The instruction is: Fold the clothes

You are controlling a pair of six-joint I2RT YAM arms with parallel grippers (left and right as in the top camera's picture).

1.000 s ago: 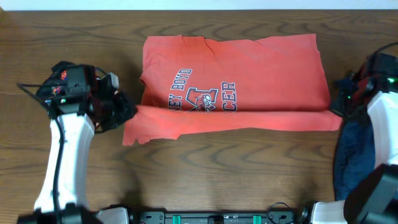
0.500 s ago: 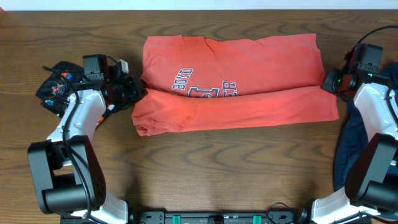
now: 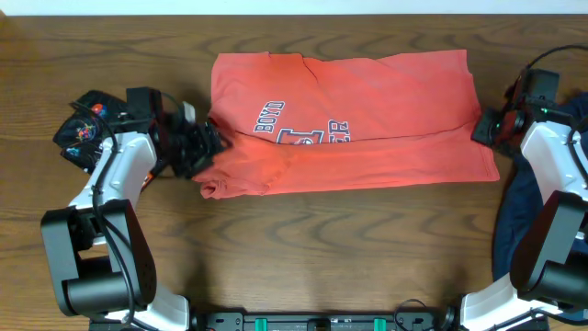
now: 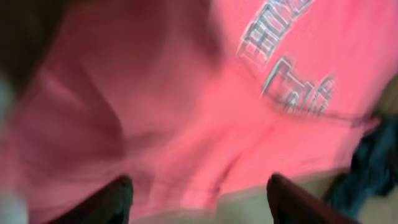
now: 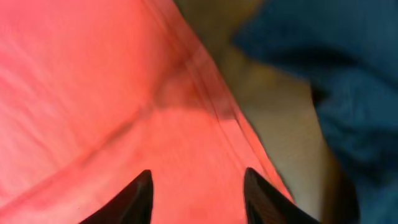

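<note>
- The coral-red T-shirt [image 3: 367, 92] lies flat on the wooden worktop [image 3: 322, 248], in the middle and towards the far edge. Its near part is folded up over itself, so the fold covers the lower part of the navy-and-white lettering [image 3: 299, 131].
- The left gripper [image 3: 204, 145] sits at the shirt's left edge, at the end of the fold. The left wrist view is blurred, but its two fingers [image 4: 115, 200] stand well apart over the red cloth with nothing pinched between them.
- The right gripper [image 3: 482, 129] sits at the shirt's right edge, near the right end of the fold. In the right wrist view its fingertips [image 5: 135, 198] are also apart, above the shirt's hem.
- A black shirt [image 3: 83, 133] with coloured print lies folded near the left edge of the worktop, behind the left arm.
- A navy garment [image 3: 519, 216] lies heaped at the right edge, just beside the T-shirt's right hem, with a strip of bare wood between them.
</note>
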